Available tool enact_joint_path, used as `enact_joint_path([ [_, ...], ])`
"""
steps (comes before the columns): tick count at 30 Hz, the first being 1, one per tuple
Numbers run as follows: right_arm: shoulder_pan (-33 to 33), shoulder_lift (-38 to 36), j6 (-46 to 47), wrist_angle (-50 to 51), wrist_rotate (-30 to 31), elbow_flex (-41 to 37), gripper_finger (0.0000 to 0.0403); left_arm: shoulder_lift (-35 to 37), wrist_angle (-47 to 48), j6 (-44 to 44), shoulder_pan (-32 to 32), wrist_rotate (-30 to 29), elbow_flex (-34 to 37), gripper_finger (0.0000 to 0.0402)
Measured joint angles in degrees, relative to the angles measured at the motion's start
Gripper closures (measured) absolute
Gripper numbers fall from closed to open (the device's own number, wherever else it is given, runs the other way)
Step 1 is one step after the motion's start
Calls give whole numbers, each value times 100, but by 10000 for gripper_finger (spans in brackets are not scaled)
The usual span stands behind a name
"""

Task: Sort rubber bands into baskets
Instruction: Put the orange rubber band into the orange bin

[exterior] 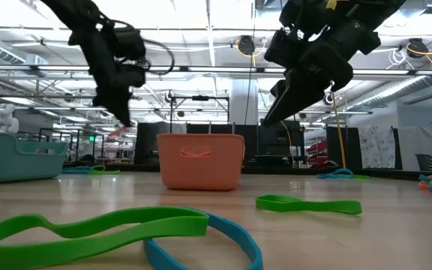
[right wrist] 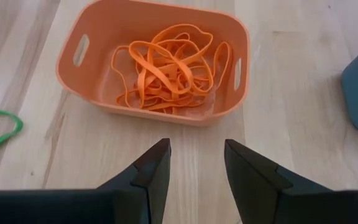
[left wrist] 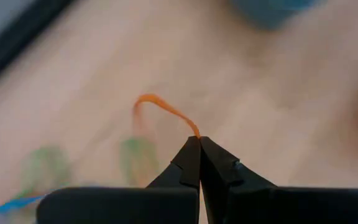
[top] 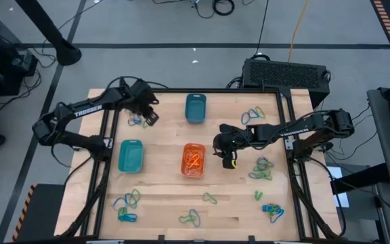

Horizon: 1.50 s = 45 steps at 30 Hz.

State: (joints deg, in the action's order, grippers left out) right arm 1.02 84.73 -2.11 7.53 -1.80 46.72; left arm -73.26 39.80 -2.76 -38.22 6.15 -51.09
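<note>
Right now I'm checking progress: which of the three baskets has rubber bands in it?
The orange basket, mid-table, holds a tangle of orange bands. The teal basket and turquoise basket look empty.

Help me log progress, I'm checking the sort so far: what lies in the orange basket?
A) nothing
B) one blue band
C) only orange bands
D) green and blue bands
C: the right wrist view looks down into the orange basket and shows a tangle of orange bands and no other colour; the open right gripper hangs just in front of it.
</note>
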Motion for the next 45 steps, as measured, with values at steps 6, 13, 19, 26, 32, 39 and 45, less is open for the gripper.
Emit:
enact_joint_path([
  [6, 1, 0, 40, -9, 0, 0, 259, -106, -864, -451, 1095, 736, -2, 400],
  [13, 0, 0, 40, -373, 0, 1, 259, -451, -1951, -595, 2405, 776, -2, 400],
  [19, -11, 0, 4, -615, 0, 2, 259, -972, -2765, -597, 3211, 774, -2, 400],
  [26, -63, 0, -26, -610, -1, 2, 259, -1700, -3672, -593, 3687, 771, -2, 400],
  [32, -74, 0, -26, -608, -2, 2, 259, -2023, -3905, -573, 3762, 763, -3, 400],
  [39, -74, 0, -26, -608, -2, 2, 259, -2032, -3892, -547, 3762, 754, -4, 364],
  [45, -74, 0, -28, -603, -1, 2, 259, -2032, -3889, -540, 3759, 754, -4, 316],
])
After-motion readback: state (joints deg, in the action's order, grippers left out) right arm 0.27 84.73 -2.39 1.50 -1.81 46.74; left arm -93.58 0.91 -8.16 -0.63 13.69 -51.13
